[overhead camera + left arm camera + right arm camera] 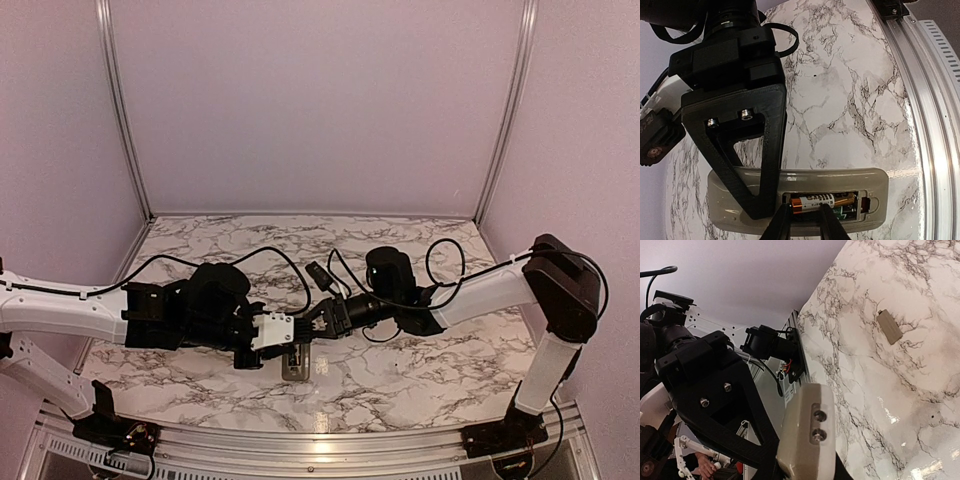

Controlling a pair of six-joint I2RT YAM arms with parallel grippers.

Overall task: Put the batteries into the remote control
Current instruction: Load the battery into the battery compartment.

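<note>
Your near limit is the metal rail along the bench edge, and the remote control lies just beyond it, about mid-width. It rests face down with its grey-beige back up and its compartment open. One of the batteries, copper and black, lies lengthwise in the recess.

Your left pincer sits over that recess with its fingers slightly parted. You can't tell whether they touch the cell. Your right pincer comes in from the right, one black finger crossing the remote's back. Its state cannot be told.

A loose grey-beige cover lies apart on bare marble. The bench is open to the right and towards the far lilac wall.
</note>
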